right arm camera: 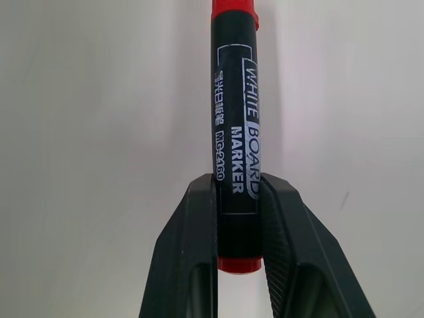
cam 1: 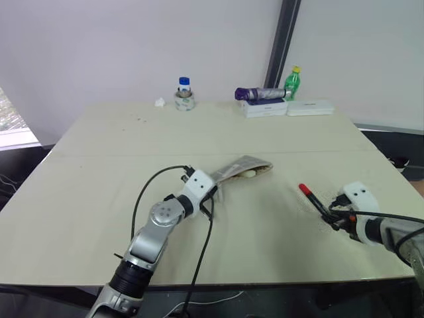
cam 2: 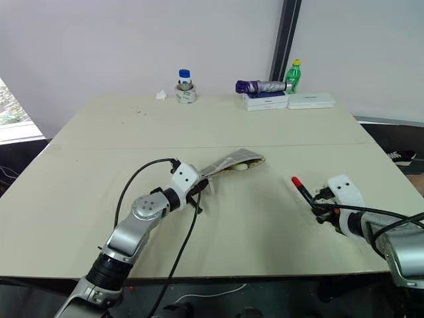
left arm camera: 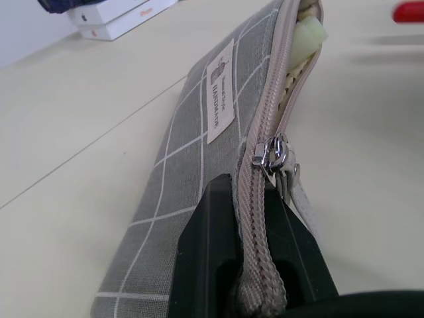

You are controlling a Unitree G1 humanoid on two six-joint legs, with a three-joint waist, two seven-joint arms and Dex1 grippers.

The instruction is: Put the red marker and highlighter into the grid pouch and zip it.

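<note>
The grid pouch (cam 1: 238,167) lies mid-table, grey with white lines and a white label (left arm camera: 220,93). My left gripper (cam 1: 211,191) is shut on the pouch's zipper edge (left arm camera: 262,119), just behind the metal pull tab (left arm camera: 273,154). The far end of the pouch gapes open, and the pale-yellow highlighter (left arm camera: 310,32) pokes out of it. To the right, the red marker (cam 1: 313,197) rests low over the table with its red cap pointing away. My right gripper (cam 1: 335,218) is shut on its rear end, with both fingers (right arm camera: 199,218) pressed to the dark barrel (right arm camera: 235,99).
Along the far edge stand a blue-capped bottle on a tape roll (cam 1: 184,94), a folded purple umbrella (cam 1: 260,93) on a white box (cam 1: 265,108), a green bottle (cam 1: 291,82) and another white box (cam 1: 310,106). The table's right edge (cam 1: 397,199) runs well away from my right gripper.
</note>
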